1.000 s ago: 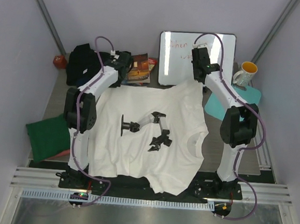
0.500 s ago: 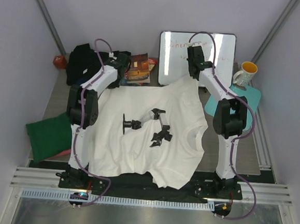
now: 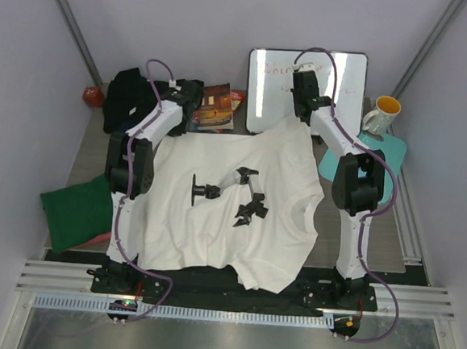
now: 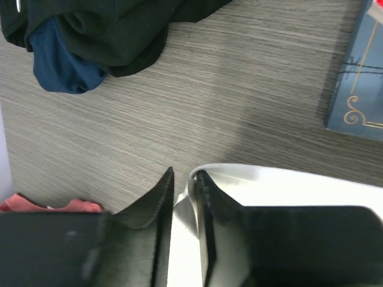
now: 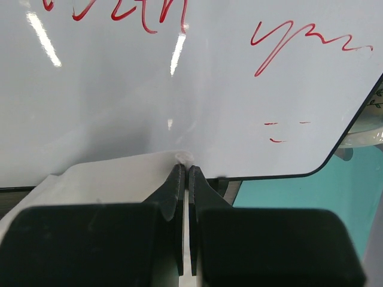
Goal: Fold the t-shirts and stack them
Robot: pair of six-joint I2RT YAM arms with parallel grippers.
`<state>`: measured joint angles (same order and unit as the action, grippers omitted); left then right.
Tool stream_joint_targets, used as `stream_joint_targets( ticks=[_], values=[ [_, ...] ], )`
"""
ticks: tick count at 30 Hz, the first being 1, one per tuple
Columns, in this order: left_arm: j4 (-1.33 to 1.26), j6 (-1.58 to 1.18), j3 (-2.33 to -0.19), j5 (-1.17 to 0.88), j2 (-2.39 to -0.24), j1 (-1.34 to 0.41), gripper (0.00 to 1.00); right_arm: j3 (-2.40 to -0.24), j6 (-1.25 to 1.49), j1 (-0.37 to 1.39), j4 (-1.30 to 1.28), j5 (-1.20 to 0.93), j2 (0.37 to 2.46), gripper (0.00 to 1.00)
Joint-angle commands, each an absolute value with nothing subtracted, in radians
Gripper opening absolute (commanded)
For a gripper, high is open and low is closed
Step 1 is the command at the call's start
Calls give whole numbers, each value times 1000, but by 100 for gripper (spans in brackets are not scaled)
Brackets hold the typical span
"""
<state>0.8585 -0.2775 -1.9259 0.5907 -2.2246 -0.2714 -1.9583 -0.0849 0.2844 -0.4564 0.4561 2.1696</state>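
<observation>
The white t-shirt (image 3: 230, 215) with small black printed marks lies spread in the middle of the table. My left gripper (image 3: 186, 121) is starting to open at its far left corner, and white cloth (image 4: 182, 203) shows between the fingers. My right gripper (image 3: 298, 121) is shut on its far right corner (image 5: 184, 160), raised in front of the whiteboard. A black t-shirt (image 3: 130, 98) is bunched at the back left, and in the left wrist view (image 4: 108, 30) it lies over blue cloth (image 4: 63, 63). A dark green t-shirt (image 3: 73, 210) lies at the left.
A whiteboard (image 3: 273, 81) with red writing leans at the back. Books (image 3: 216, 108) lie to its left. A white mug (image 3: 381, 115) stands on a teal mat (image 3: 381, 150) at the right. A red object (image 3: 92, 95) sits at the far left corner.
The right gripper has drawn the shirt's far right corner toward the back. The right gripper moved left and farther back, and the near hem slid away from the front edge.
</observation>
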Motion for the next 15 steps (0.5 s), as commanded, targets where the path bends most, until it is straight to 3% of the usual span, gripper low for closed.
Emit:
stream_joint_targets(
  ticks=[1, 4, 15],
  values=[
    [867, -290, -1950, 652, -2223, -256, 28, -1927, -98, 276, -377, 457, 2094, 1],
    [868, -296, -1947, 676, -2220, -255, 39, -1907, -84, 278, -368, 436, 2076, 1],
    [824, -304, -1910, 762, -2175, -219, 41, -1911, -41, 281, -371, 385, 2085, 1]
  ],
)
